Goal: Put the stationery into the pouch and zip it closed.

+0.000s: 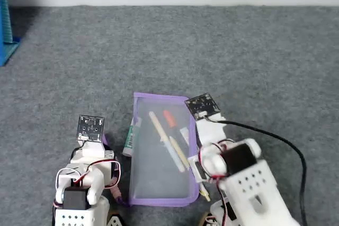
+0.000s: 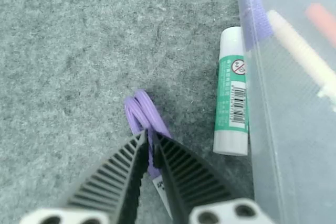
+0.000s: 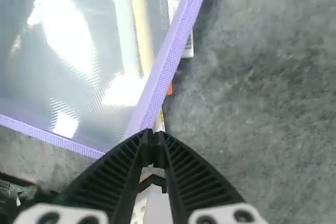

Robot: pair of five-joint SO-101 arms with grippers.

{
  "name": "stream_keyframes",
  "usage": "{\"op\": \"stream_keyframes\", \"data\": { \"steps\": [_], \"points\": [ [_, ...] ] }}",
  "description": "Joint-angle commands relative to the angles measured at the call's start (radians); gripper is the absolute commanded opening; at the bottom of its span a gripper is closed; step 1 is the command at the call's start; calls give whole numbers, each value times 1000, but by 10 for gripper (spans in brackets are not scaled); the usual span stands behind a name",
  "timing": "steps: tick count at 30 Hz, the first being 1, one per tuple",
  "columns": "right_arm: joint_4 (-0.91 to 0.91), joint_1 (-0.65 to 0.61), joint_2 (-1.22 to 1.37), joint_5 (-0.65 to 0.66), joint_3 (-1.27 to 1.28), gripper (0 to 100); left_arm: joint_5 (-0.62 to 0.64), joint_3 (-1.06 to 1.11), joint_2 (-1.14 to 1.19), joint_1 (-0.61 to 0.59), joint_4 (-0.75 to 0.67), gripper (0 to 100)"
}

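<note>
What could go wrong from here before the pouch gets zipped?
1. The glue stick lies outside the pouch, beside its edge; zipping now would likely leave it out.
2. The left gripper is shut on the purple strap; a tug might drag the pouch and knock the glue stick away.
3. The right gripper is shut at the pouch's purple edge; a slip could lose that hold.

Left gripper [image 2: 148, 136]: we see its ribbed jaws pinched together on the purple loop [image 2: 139, 109].
Purple loop: we find it doubled over on the grey carpet [image 2: 79, 51], running back between the jaws.
Glue stick [image 2: 231, 98]: green and white, lying outside the pouch [image 2: 299, 177], just beside its edge.
Pouch: translucent with purple trim; through its wall we make out a pale pen [image 2: 304, 56] and an orange item [image 2: 323, 17].
</note>
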Motion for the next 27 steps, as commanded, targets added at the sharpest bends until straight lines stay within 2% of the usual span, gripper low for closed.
{"op": "stream_keyframes", "data": {
  "steps": [1, 3, 6, 9, 14, 27],
  "points": [
    [-48, -15, 96, -97, -58, 57, -9, -12, -15, -6, 6, 12],
    [-65, -19, 156, -164, -58, 133, -9, -12, -15, -6, 6, 12],
    [-91, -51, 236, -190, -58, 258, -9, -12, -15, -6, 6, 12],
    [-116, -87, 300, -192, -58, 318, -9, -12, -15, -6, 6, 12],
    [-165, -143, 390, -192, -58, 321, -9, -12, -15, -6, 6, 12],
    [-390, -143, 650, -192, -60, 321, -9, -12, -15, -6, 6, 12]
  ]
}}
